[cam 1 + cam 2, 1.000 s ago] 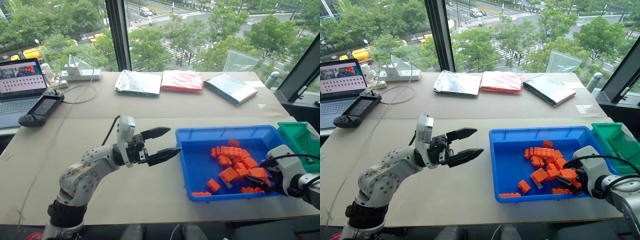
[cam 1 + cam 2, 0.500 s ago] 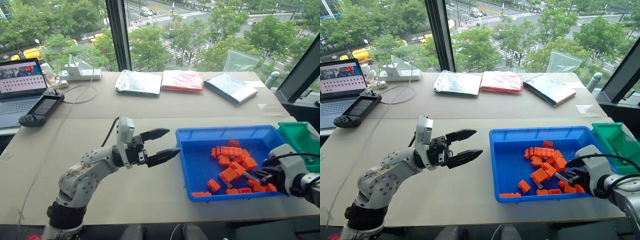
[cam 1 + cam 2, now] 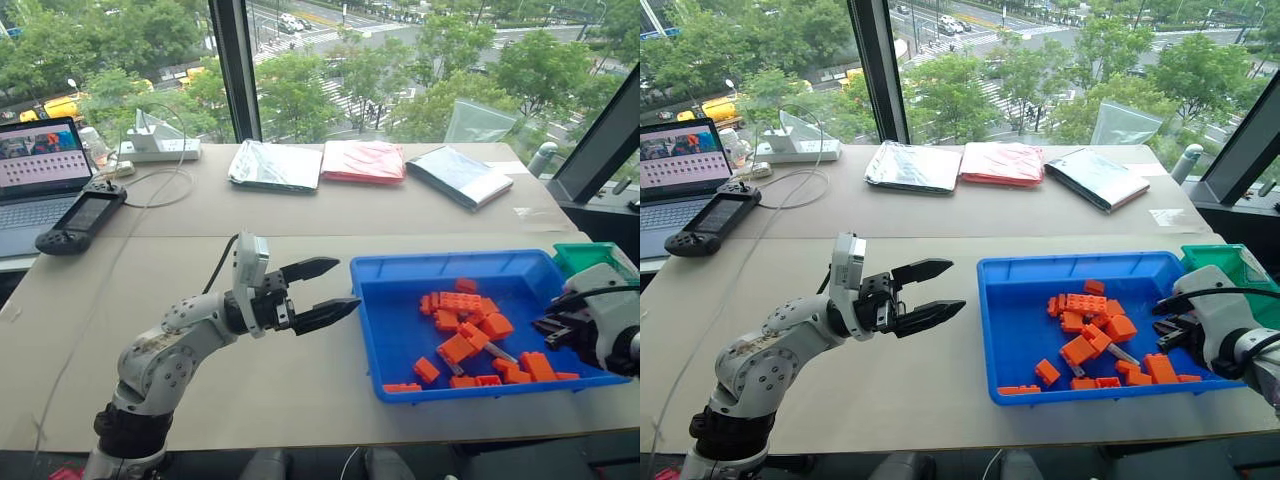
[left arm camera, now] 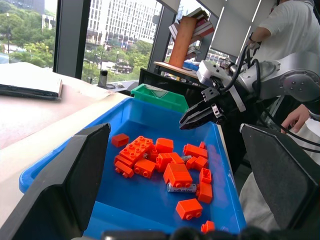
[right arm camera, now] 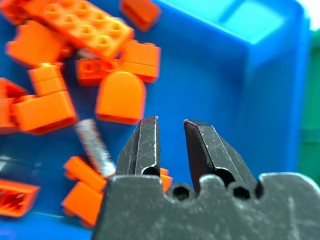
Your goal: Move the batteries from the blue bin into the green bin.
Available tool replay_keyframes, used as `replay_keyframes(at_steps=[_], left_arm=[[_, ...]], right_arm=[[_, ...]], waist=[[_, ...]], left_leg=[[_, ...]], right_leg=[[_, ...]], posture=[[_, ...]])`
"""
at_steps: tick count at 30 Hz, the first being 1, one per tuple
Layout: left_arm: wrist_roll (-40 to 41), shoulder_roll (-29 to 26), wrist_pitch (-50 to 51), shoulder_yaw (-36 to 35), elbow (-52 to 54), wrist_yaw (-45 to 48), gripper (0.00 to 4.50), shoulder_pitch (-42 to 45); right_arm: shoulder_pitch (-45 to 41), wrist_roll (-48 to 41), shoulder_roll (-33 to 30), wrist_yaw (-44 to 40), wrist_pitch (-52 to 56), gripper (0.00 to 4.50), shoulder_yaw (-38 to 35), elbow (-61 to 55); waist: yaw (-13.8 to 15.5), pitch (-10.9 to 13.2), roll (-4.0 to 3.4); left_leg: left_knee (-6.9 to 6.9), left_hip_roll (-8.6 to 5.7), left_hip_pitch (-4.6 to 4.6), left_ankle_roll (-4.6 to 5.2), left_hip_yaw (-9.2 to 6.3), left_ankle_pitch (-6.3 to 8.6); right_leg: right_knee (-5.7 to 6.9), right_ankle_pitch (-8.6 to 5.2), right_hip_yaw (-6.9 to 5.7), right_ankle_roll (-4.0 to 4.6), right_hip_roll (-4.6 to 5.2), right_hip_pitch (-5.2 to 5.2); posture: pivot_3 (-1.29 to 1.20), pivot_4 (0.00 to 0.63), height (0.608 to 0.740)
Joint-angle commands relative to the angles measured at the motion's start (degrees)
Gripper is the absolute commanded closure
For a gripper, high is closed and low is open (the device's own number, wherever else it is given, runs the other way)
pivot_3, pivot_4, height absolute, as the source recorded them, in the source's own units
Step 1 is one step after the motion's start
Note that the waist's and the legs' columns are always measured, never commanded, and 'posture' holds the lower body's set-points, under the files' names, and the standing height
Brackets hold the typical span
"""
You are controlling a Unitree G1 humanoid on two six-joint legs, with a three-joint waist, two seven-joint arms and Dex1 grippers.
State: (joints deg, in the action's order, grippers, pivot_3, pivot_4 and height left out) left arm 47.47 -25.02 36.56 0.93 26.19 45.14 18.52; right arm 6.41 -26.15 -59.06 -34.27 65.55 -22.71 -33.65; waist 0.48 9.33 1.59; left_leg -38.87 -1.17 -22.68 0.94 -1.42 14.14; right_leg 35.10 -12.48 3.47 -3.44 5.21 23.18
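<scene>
Head views: left pincer (image 3: 323, 289) spread wide and empty above the bench (image 3: 250, 380), just beside the blue bin (image 3: 385, 330); right pincer (image 3: 1164, 320) over the bin's right end near the green bin (image 3: 1240, 270), two batteries (image 3: 502, 352) lying among orange bricks (image 3: 460, 305). Left wrist view: right pincer's tips nearly together above the bricks, nothing seen between them, a battery (image 4: 181, 187) on the blue floor. Right wrist view: pincer (image 5: 171, 145) almost closed with a thin gap, empty, a battery (image 5: 94, 146) below on the bin floor.
</scene>
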Motion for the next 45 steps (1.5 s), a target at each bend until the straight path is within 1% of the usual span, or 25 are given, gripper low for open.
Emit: replay_keyframes(at_steps=[1, 3, 4, 9, 15, 24, 27, 29, 31, 34, 37, 40, 42, 45], left_arm=[[0.79, 0.27, -0.13, -0.18, 1.29, -0.36, 0.0, 0.87], [0.95, 0.4, 0.07, -0.07, 1.69, -0.8, 0.0, 0.9], [1.06, 0.46, 0.15, -0.08, 1.77, -0.99, 0.0, 0.96], [0.75, 0.97, -0.04, 0.13, 1.61, -1.72, 0.0, 1.05], [-0.06, 1.53, -0.6, 0.76, 1.61, -2.06, 0.0, 0.4], [0.05, 1.61, -0.36, 0.59, 2.16, -3.56, 0.0, 0.51], [0.07, 1.55, -0.42, 0.62, 2.27, -3.78, 0.0, 0.43], [0.17, 1.57, -0.37, 0.6, 2.33, -4.0, 0.0, 0.42], [0.12, 1.57, -0.41, 0.66, 2.36, -4.09, 0.0, 0.38], [0.11, 1.62, -0.45, 0.73, 2.46, -4.26, 0.0, 0.32], [0.13, 1.65, -0.51, 0.72, 2.45, -4.26, 0.0, 0.29], [-0.06, 1.71, -0.64, 0.74, 2.32, -4.34, 0.0, 0.32], [-0.03, 1.82, -0.61, 0.71, 2.25, -4.51, 0.0, 0.42], [0.03, 2.09, -0.44, 0.64, 2.13, -5.07, 0.0, 0.87]], right_arm=[[-0.47, -0.41, -0.6, -1.1, -0.24, 3.47, 1.85, -1.72], [-0.83, -0.11, -0.34, -1.18, -0.39, 2.97, 3.57, -1.35], [-1.1, 0.42, -0.36, -0.98, -0.77, 2.87, 4.56, -0.97], [-2.15, 2.44, 0.24, 0.15, -1.98, 2.87, 9.72, 1.89], [-3.85, 5.55, 0.91, 1.14, -4.36, 2.87, 14.18, 6.83], [-4.59, 6.65, 0.15, -0.92, -5.86, 2.87, 16.93, 9.55], [-5.21, 6.68, 0.08, -1.49, -6.23, 3.6, 17.22, 10.02], [-5.55, 6.74, -0.12, -1.87, -6.56, 4.23, 17.39, 10.15], [-5.86, 6.94, -0.27, -1.95, -6.63, 4.27, 17.13, 10.27], [-5.51, 6.82, -0.63, -2.9, -7.37, 4.27, 15.25, 9.71], [-4.36, 5.8, -2.04, -4.91, -6.96, 4.27, 10.43, 7.43], [-4.12, 2.88, -2.57, -7.7, -5.54, 4.27, 1.99, 3.44], [-4.57, 1.25, -2.76, -8.92, -4.56, 4.27, -1.81, 1.61], [-9.19, -0.46, -3.3, -8.02, -1.48, 4.27, -7.51, 1.45]], waist=[[0.02, 0.0, 0.0], [0.04, 0.0, 0.0], [0.03, 0.0, 0.0], [0.04, 0.0, 0.0], [0.07, 0.01, 0.05], [0.07, 0.01, 0.06], [0.06, 0.01, 0.06], [0.06, 0.01, 0.06], [0.06, 0.01, 0.06], [0.07, 0.01, 0.06], [0.18, 0.01, 0.04], [0.17, 0.01, 0.02], [0.11, 0.01, 0.02], [-0.09, 0.02, 0.01]], left_leg=[[0.0, 0.0, 0.0, 0.0, -0.01, 0.0], [0.0, 0.0, 0.0, 0.0, -0.01, 0.0], [0.0, 0.0, 0.0, 0.0, -0.01, 0.0], [0.0, -0.01, 0.0, 0.0, -0.01, 0.0], [-0.01, -0.01, 0.02, 0.0, -0.01, 0.0], [-0.01, -0.01, 0.03, 0.0, -0.05, 0.0], [-0.02, -0.01, 0.04, 0.0, -0.04, 0.0], [-0.02, -0.01, 0.04, 0.0, -0.04, 0.0], [-0.02, -0.01, 0.04, 0.0, -0.04, 0.0], [-0.02, -0.01, 0.04, 0.0, -0.04, 0.0], [-0.02, -0.01, 0.01, 0.0, -0.04, 0.0], [-0.01, -0.02, -0.06, 0.0, -0.05, 0.0], [-0.01, 0.0, -0.08, 0.0, -0.09, 0.0], [-0.01, 0.0, -0.06, 0.0, -0.11, 0.0]], right_leg=[[0.0, 0.0, 0.0, 0.0, 0.0, 0.0], [0.0, 0.0, 0.0, 0.0, 0.0, 0.0], [0.0, 0.0, 0.0, 0.0, 0.01, 0.0], [0.0, 0.0, -0.01, 0.0, 0.0, 0.0], [-0.01, 0.0, -0.01, 0.0, -0.01, -0.02], [-0.02, 0.0, -0.06, 0.01, -0.02, -0.06], [-0.03, 0.0, -0.06, 0.0, -0.01, -0.08], [-0.03, 0.0, -0.06, 0.0, -0.01, -0.07], [-0.02, 0.0, -0.06, 0.01, -0.01, -0.08], [-0.02, 0.0, -0.06, 0.01, -0.01, -0.07], [-0.02, 0.0, -0.06, 0.0, 0.03, -0.05], [-0.01, 0.0, -0.06, 0.0, 0.04, 0.02], [-0.01, 0.0, -0.05, 0.0, 0.03, 0.04], [-0.01, 0.01, -0.05, 0.0, -0.02, 0.03]], posture=[[0.0, 0.15, 0.74], [0.0, 0.15, 0.74], [0.0, 0.15, 0.74], [0.0, 0.15, 0.74], [0.0, 0.15, 0.74], [0.0, 0.15, 0.74], [0.0, 0.15, 0.74], [0.0, 0.15, 0.74], [0.0, 0.15, 0.74], [0.0, 0.15, 0.74], [0.0, 0.15, 0.74], [0.0, 0.15, 0.74], [0.0, 0.15, 0.74], [0.0, 0.15, 0.74]])
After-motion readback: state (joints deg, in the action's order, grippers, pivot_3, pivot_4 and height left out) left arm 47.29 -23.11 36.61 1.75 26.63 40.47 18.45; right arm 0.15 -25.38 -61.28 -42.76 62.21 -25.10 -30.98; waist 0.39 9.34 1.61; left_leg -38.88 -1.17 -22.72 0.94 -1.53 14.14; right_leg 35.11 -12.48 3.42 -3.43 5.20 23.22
